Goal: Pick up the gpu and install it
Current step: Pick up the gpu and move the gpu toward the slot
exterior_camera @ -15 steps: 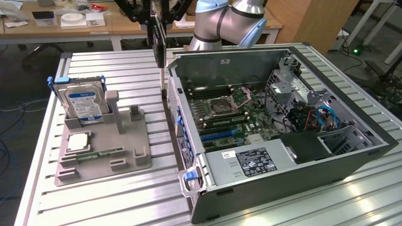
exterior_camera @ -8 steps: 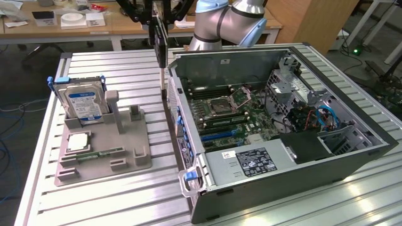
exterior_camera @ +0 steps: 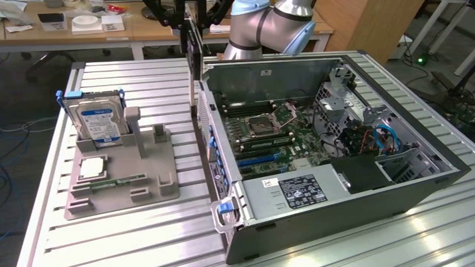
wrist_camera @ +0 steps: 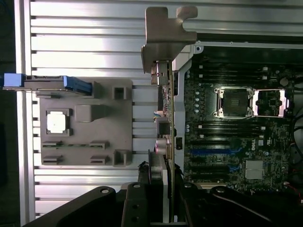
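My gripper is shut on the gpu, a thin dark card that hangs upright and edge-on, high over the left wall of the open computer case. In the wrist view the gpu runs as a narrow edge away from my gripper, and its silvery metal end bracket is at the far end. The card floats over the seam between the table and the motherboard. The blue expansion slots lie just inside the case, beside the card.
A grey parts holder on the slatted metal table carries an upright hard drive, a processor and a memory stick. The case's power supply and cables fill its lower half. A desk stands behind.
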`<state>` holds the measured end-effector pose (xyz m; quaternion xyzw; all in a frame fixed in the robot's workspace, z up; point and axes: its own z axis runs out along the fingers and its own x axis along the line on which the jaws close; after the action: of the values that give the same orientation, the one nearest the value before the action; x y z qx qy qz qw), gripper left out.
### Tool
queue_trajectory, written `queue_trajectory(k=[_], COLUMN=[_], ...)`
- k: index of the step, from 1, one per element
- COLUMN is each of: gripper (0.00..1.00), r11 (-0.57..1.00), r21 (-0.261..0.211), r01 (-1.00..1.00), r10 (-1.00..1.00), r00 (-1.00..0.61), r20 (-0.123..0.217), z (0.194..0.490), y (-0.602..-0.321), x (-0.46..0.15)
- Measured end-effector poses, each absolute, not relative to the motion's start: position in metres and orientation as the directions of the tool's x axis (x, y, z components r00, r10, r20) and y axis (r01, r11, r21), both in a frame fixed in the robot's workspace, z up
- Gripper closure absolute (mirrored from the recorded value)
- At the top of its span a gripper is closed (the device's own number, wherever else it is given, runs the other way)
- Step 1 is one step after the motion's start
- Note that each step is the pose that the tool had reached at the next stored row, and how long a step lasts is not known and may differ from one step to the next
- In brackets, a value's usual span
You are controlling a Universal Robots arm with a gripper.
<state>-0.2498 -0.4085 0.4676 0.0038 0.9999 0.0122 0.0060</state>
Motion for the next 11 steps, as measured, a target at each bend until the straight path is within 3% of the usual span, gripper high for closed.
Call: queue_trajectory(k=[11], gripper=[0.71], r11=[1.000], r21=[0.024], r01=[0.007], r10=[0.008], r00=[-1.000], r20=[-0.012], z=[0.4676], y=[-0.4085], x=[-0.2430])
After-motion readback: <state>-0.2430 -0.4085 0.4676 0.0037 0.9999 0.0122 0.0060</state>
